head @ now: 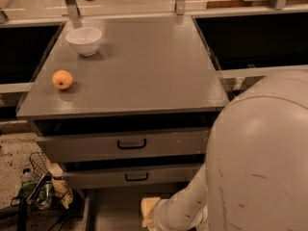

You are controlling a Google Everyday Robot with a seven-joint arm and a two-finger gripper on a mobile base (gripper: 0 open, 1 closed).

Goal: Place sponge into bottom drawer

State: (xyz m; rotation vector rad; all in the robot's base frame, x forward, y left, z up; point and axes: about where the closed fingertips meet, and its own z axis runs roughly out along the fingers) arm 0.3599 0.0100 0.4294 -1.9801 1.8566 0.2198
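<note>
Sponge [149,207] is sitting right against the gripper [155,218], over the open bottom drawer [113,211]. Gripper is hanging low inside that drawer, mostly hidden behind the arm [185,208]; whether it is clamping the sponge cannot be told. Upper drawers [96,147] are sitting just above it. Orange [62,79] and bowl [84,41] are resting on the cabinet top [154,66], well above and left.

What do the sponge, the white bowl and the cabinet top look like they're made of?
Sponge, by the gripper over the bottom drawer: pale yellow foam, matte. White bowl: smooth, slightly glossy, ceramic or plastic. Cabinet top: flat matte grey, probably painted metal or laminate.
</note>
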